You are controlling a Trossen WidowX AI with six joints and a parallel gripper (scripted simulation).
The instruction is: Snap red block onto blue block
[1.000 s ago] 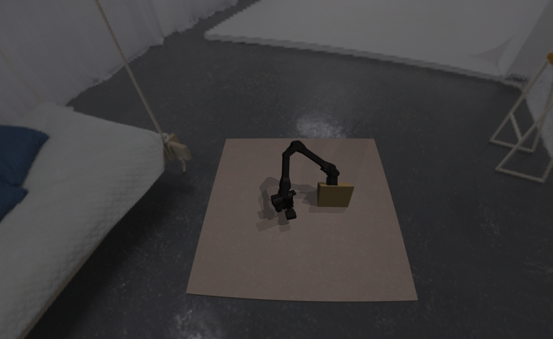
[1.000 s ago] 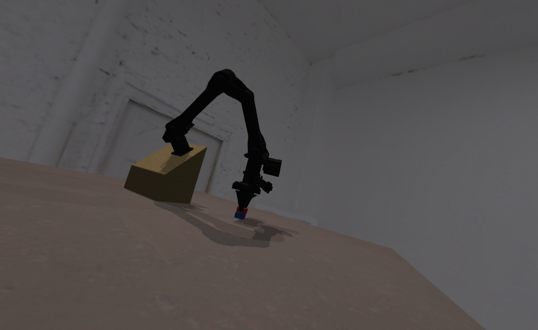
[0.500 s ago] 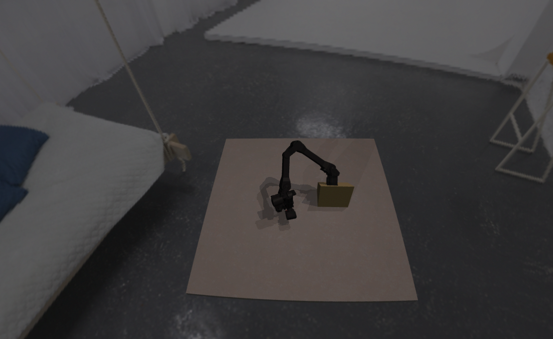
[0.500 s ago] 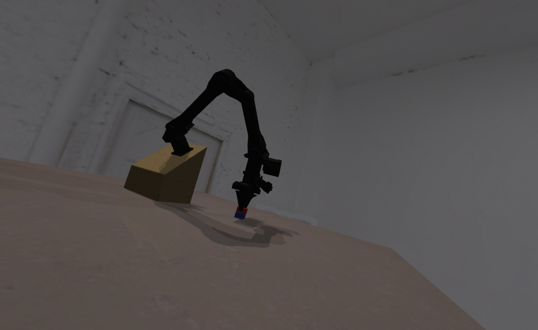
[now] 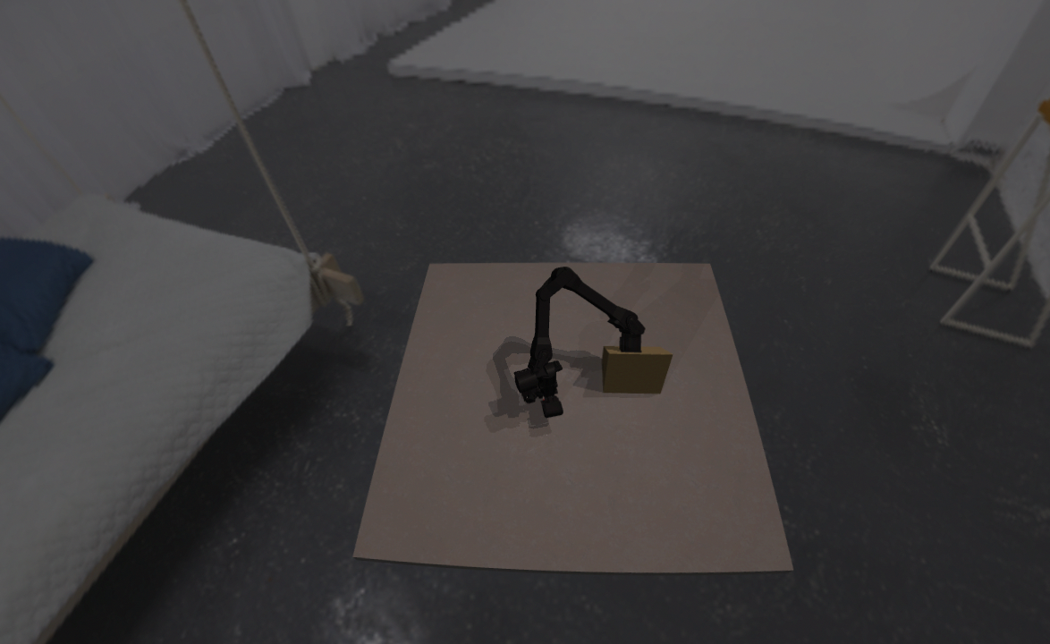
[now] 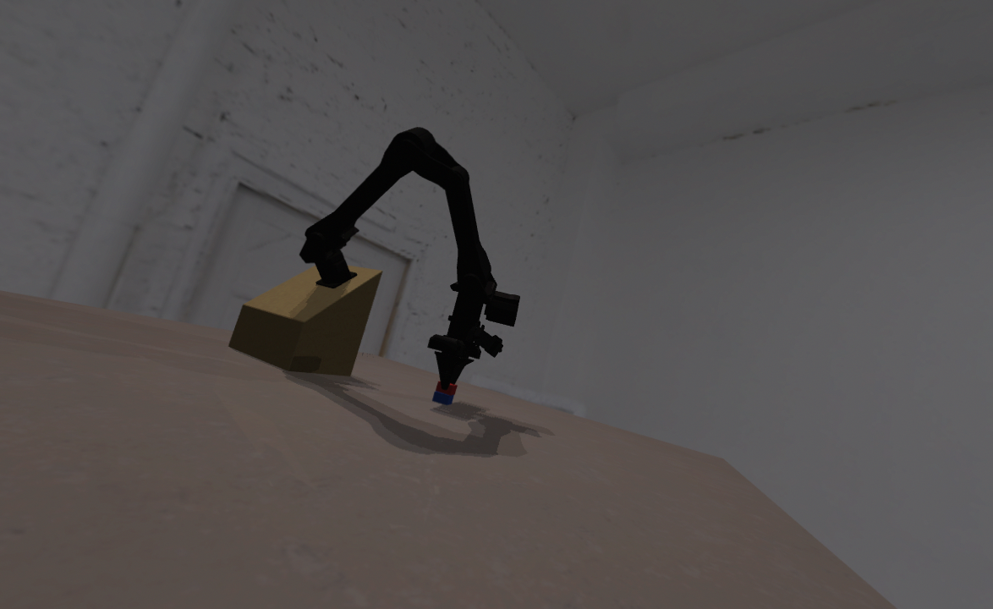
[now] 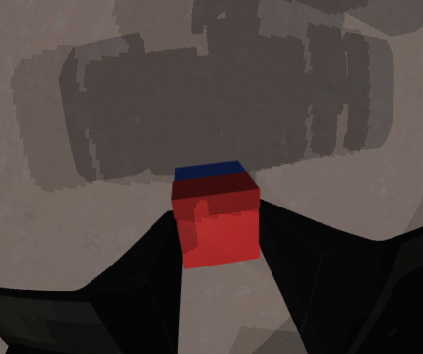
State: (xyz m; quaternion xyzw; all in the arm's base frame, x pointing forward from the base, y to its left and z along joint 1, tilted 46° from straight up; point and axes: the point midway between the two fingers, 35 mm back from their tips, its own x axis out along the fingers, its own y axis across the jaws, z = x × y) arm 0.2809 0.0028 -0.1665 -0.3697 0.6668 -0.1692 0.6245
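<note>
Pincer [image 5: 551, 406] [image 6: 446, 387] [image 7: 214, 215] partly open, 2 fingers gripping red block [image 6: 451, 387] [image 7: 223, 238], blue block [image 6: 442, 398] [image 7: 209, 170] directly beneath
</note>
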